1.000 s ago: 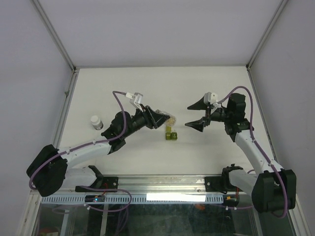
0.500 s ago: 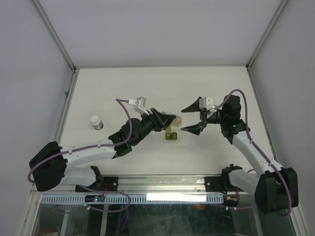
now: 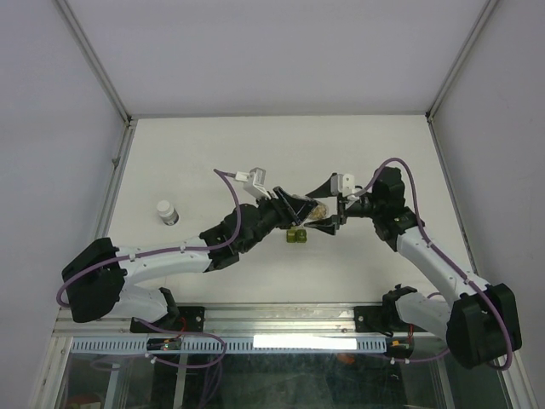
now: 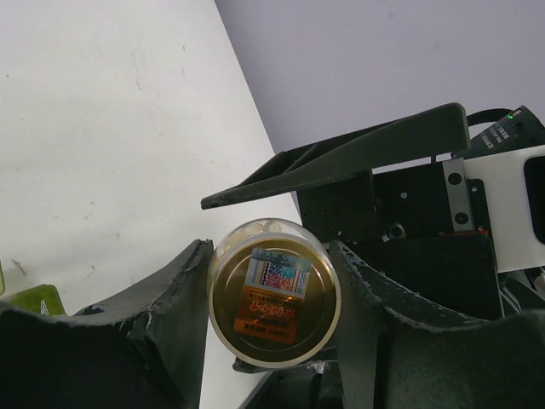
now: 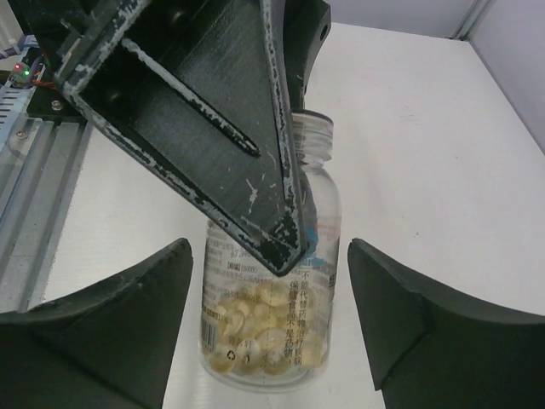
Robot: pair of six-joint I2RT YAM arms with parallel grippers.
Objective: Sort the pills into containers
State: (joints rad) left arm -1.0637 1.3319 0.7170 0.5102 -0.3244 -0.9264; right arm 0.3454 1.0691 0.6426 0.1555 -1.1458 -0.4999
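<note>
From above, the left gripper (image 3: 300, 207) is clamped on the pill bottle (image 3: 317, 209), holding it over the middle of the worktop (image 3: 213, 153). The bottle sits just beyond the green pill box (image 3: 296, 236), which rests just to the near side of the middle. A second ago the right gripper (image 3: 327, 207) was well apart. It has since swung in, and its wide jaws now straddle the bottle. A white-capped vial (image 3: 167, 211) stands near the left edge.

In the left wrist view, the bottle's labelled top (image 4: 274, 302) faces the camera, pinched between both fingers (image 4: 179, 294). One finger of the right gripper passes above it.

In the right wrist view, the pills (image 5: 260, 336) lie heaped in the bottle's lower end. The right fingers (image 5: 128, 315) flank the bottle with a gap on each side and do not touch it. This looks like the setup for a handover or a two-handed grip. No pill appears to have reached the box yet, and I cannot tell whether the cap is on.
</note>
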